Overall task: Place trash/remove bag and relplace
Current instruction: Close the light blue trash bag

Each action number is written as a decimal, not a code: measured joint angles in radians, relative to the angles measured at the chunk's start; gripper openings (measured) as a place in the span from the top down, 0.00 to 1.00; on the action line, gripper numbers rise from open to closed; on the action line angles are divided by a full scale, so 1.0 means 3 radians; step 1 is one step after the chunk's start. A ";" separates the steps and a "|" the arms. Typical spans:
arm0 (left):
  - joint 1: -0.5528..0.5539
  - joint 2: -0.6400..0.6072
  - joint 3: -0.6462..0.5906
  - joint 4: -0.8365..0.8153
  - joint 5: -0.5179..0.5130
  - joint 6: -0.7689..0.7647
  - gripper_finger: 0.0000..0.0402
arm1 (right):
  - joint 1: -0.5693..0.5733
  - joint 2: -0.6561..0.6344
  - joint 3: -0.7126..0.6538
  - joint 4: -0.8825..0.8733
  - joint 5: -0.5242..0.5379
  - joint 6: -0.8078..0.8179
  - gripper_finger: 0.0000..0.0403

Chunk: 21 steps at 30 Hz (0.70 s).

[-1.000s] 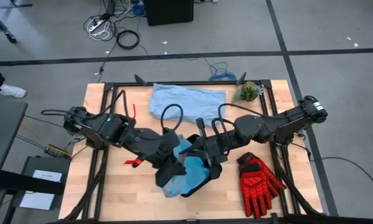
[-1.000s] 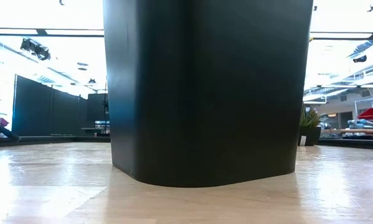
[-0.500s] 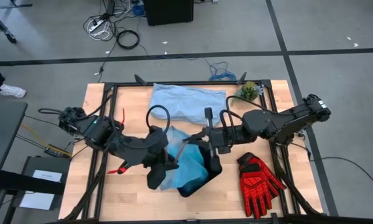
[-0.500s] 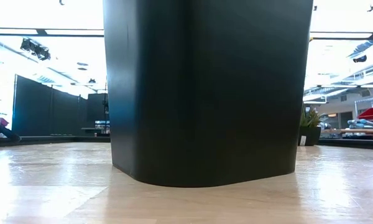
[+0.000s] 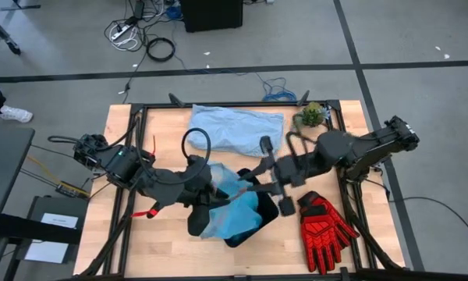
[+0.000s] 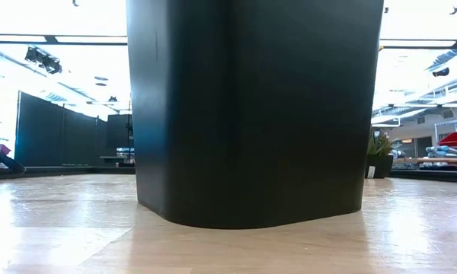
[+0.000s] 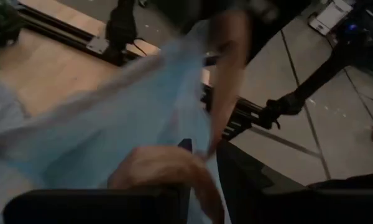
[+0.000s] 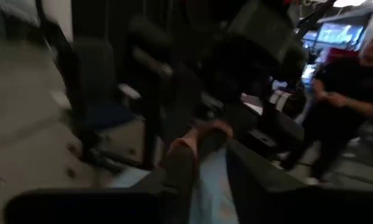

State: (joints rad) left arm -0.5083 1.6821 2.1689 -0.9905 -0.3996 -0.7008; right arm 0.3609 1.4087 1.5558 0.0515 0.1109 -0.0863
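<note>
The left gripper (image 5: 218, 191) sits over the near middle of the table, its fingers drawn narrow on a fold of the thin, crinkly, bright cyan-blue plastic bag (image 5: 228, 211); in the left wrist view the film (image 7: 130, 118) stretches taut away from the black fingers. The right gripper (image 5: 253, 181) meets it from the other side, just above the same bag; the right wrist view shows a strip of pale blue film (image 8: 211, 183) lying between its fingers (image 8: 186, 155), but whether they grip it or stand loose I cannot tell. The bag drapes over the mouth of a black plastic waste bin (image 5: 253, 222), which fills the low view as a dark upright wall (image 6: 251, 114). Behind the grippers lies a paler, duller grey-blue plastic bag (image 5: 235, 129), flat on the light wooden table (image 5: 125, 242). A small green potted plant (image 5: 312, 115) stands at the far right corner, and a red-and-black work glove (image 5: 326, 225) lies near the right of the bin. A person in dark clothes (image 8: 345, 87) stands in the room beyond.
</note>
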 joint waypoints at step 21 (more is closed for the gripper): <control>0.0231 0.0131 -0.0001 0.0829 -0.0524 0.1143 0.87 | -0.0272 -0.0461 -0.0001 -0.0363 0.0285 0.1063 0.64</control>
State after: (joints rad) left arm -0.4390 1.7214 2.1685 -0.7419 -0.5570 -0.3579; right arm 0.2793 1.2702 1.5555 -0.0574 0.1965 0.2328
